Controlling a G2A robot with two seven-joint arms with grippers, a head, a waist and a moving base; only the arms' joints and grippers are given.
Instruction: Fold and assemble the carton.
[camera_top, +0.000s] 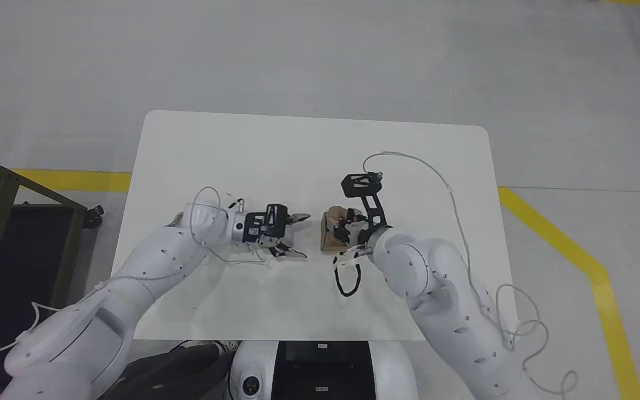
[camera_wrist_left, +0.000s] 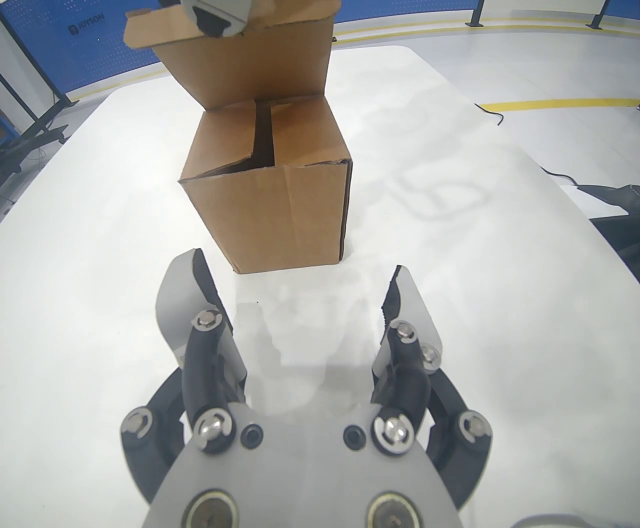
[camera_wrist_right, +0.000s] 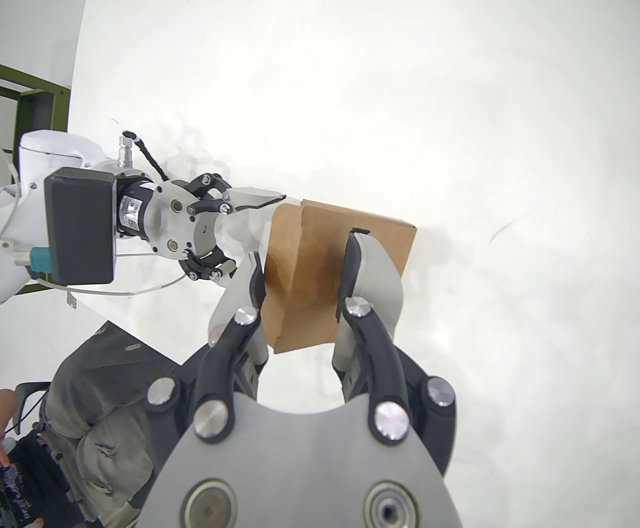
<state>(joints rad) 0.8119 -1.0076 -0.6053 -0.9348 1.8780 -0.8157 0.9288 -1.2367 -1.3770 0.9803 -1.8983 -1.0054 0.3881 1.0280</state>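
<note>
1. Left gripper (camera_wrist_left: 299, 266) is released, jaws spread wide, nothing in it. It sits just short of the carton (camera_wrist_left: 270, 200), no contact.
2. Carton stands upright on the white table (camera_top: 300, 150), about centre of the top view, between the two arms.
3. Inner flaps (camera_wrist_left: 295, 130) are folded down with a gap between them. Outer flap (camera_wrist_left: 250, 60) stands up on the side away from the left gripper.
4. Right gripper (camera_wrist_right: 307, 245) is directly over the carton, at the raised flap. Can't tell if it's clamped or loose.
</note>
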